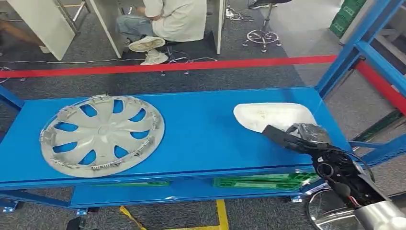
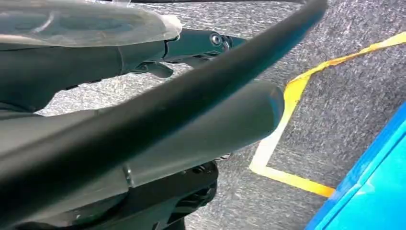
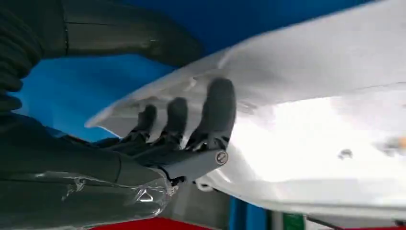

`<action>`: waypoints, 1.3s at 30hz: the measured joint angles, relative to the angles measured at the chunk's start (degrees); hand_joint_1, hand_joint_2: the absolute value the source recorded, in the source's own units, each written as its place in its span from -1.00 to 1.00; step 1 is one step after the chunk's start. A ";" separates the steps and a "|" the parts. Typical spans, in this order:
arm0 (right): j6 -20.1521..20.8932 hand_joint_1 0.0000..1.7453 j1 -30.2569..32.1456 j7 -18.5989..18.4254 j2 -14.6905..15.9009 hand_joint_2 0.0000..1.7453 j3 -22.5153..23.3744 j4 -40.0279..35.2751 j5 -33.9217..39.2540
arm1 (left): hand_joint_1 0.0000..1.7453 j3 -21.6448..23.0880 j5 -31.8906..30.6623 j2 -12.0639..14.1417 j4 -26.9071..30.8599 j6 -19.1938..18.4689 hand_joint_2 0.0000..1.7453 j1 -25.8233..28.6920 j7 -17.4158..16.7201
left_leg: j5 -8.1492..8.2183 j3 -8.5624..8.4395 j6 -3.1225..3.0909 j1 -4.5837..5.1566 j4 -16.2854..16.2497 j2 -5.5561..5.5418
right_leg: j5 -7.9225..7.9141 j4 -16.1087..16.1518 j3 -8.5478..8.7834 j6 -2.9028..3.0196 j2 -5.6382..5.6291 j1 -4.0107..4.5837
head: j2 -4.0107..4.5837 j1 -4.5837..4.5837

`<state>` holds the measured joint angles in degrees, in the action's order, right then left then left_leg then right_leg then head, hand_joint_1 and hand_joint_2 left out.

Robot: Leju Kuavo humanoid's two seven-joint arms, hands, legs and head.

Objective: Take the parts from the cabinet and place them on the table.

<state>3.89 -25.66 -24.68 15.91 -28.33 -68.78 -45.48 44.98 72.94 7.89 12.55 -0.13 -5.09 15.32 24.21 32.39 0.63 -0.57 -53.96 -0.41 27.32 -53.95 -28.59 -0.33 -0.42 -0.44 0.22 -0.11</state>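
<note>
While the blue table (image 1: 201, 129) spans the head view, the silver hubcap (image 1: 102, 135) lies flat on its left part, well apart from the white part (image 1: 273, 115) on its right part. At that white part's near edge, the right hand (image 3: 186, 139) curls its fingers (image 3: 218, 108) over the rim. The left hand (image 2: 158, 52) holds nothing.

bare shelf (image 1: 201, 129) between hubcap (image 1: 102, 135), white part (image 1: 274, 116)
</note>
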 joint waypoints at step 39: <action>-0.46 1.00 1.71 2.40 0.57 1.00 0.33 -6.10 3.91 | -1.00 0.02 1.75 -0.39 -0.02 -1.05 1.00 0.01 3.61 | 0.01 -0.23 0.00 0.00 0.01 -0.01 | 0.02 0.00 0.25 -0.02 0.00 0.00 | 0.00 -0.02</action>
<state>3.43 -23.95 -22.27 16.48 -28.00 -74.88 -41.57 45.00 74.69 7.50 12.52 -1.18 -5.08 18.93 24.21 32.16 0.64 -0.57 -53.94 -0.42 27.34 -53.95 -28.33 -0.34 -0.42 -0.44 0.22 -0.13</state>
